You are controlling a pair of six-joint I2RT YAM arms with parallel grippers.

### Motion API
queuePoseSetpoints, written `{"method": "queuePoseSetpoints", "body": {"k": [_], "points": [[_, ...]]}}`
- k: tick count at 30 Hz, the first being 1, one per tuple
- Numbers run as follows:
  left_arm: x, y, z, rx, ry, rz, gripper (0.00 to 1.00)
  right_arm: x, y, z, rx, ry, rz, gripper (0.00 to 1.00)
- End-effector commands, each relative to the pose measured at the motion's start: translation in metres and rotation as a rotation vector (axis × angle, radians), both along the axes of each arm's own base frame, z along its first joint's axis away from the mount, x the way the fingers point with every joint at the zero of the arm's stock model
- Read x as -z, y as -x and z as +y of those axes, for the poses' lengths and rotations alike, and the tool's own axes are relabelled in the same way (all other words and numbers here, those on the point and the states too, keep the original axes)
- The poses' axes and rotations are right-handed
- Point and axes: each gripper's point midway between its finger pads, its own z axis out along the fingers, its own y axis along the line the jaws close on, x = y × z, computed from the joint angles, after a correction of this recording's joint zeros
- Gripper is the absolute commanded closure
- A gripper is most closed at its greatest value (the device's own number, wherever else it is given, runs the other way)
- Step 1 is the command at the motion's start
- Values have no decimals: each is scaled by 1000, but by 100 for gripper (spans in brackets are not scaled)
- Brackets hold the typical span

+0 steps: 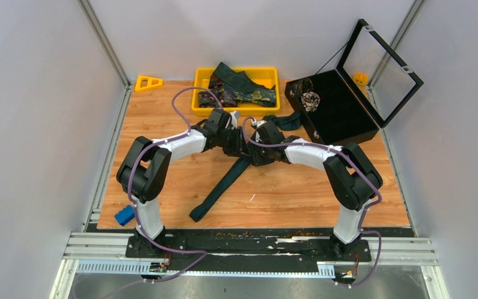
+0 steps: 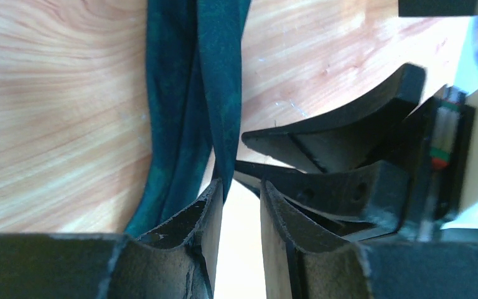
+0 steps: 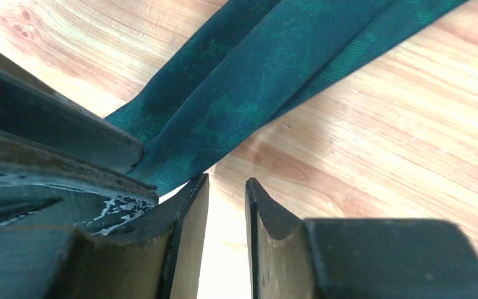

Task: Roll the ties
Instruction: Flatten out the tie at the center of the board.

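Your left gripper and right gripper, both slightly apart and empty, crowd the teal tie at the counter's centre, hiding its middle; yellow tray at twelve o'clock, black case at two.

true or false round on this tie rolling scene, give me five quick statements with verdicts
1. The black case with a clear lid stands open. True.
2. The dark teal fabric tie on the wooden table is rolled up. False: it lies stretched out.
3. The yellow plastic tray holds several ties. True.
4. The right gripper is clamped on the teal tie. False: its jaws are apart with nothing between them, and the tie lies beside them.
5. The small blue block sits inside the case. False: it is at the table's near left corner.
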Motion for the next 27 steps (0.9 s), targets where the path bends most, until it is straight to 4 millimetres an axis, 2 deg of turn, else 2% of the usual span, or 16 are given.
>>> {"method": "queuePoseSetpoints", "body": {"k": [1,4,11,15,19,22,27], "points": [[-13,17,-14,56,77,19,64,-43,-11,-7,39,-50,-111,70],[-5,19,-14,58,75,34,64,-56,-12,-15,64,-68,-149,69],[7,19,-7,55,21,41,65,-60,-17,-24,100,-96,-160,69],[-5,7,5,14,-51,-22,64,-58,-17,-19,82,-111,-157,69],[-23,-4,35,-72,-192,-117,60,-54,-17,-11,49,-137,-154,71],[-25,2,55,-113,-255,-144,60,-49,-21,-4,44,-143,-129,73],[-12,29,74,-152,-249,-134,60,-54,-40,0,85,-102,-106,75]]}}
